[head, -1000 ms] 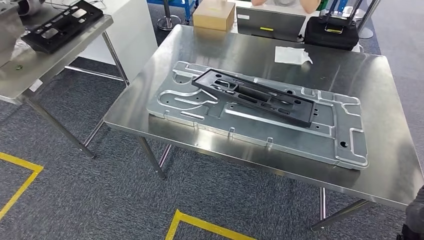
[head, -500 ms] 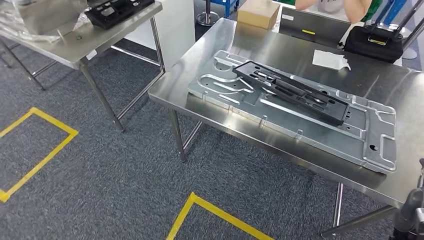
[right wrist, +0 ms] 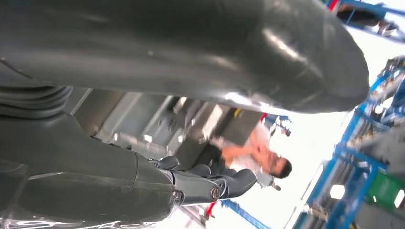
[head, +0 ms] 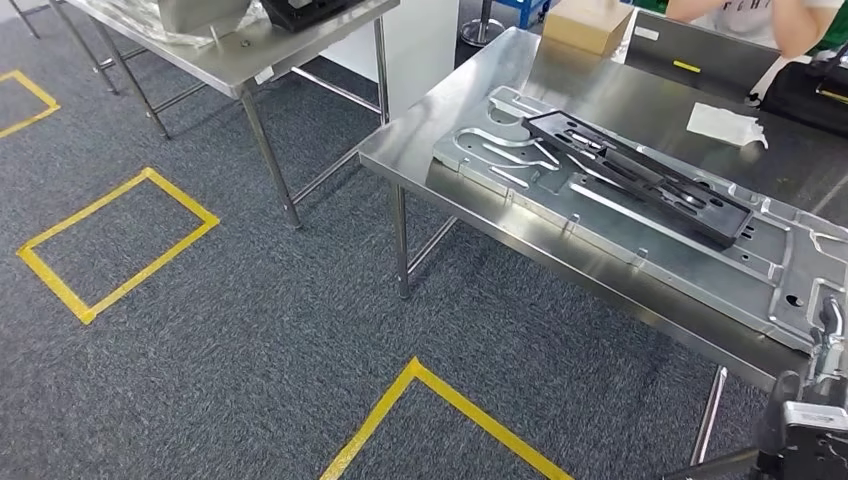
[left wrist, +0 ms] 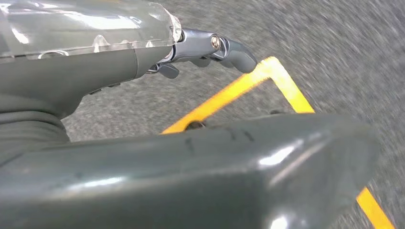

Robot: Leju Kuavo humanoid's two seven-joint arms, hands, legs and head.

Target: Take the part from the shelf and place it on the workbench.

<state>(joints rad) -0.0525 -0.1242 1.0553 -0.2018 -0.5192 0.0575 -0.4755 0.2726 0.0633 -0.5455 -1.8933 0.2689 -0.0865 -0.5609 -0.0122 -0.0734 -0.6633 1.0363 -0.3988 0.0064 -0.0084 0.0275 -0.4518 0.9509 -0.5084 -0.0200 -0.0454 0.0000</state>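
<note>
Part [head: 640,178], black and long, lay flat and aslant on the grey metal plate [head: 790,262] atop the steel workbench [head: 430,150]. My left hand [left wrist: 143,119] hung over carpet with yellow tape [left wrist: 224,95], fingers [left wrist: 229,47] slack, gripping nothing. My right hand [right wrist: 143,143] was likewise unloaded, fingers [right wrist: 229,183] loosely apart. Second black part [head: 300,10] sat on the far table [head: 250,50]
</note>
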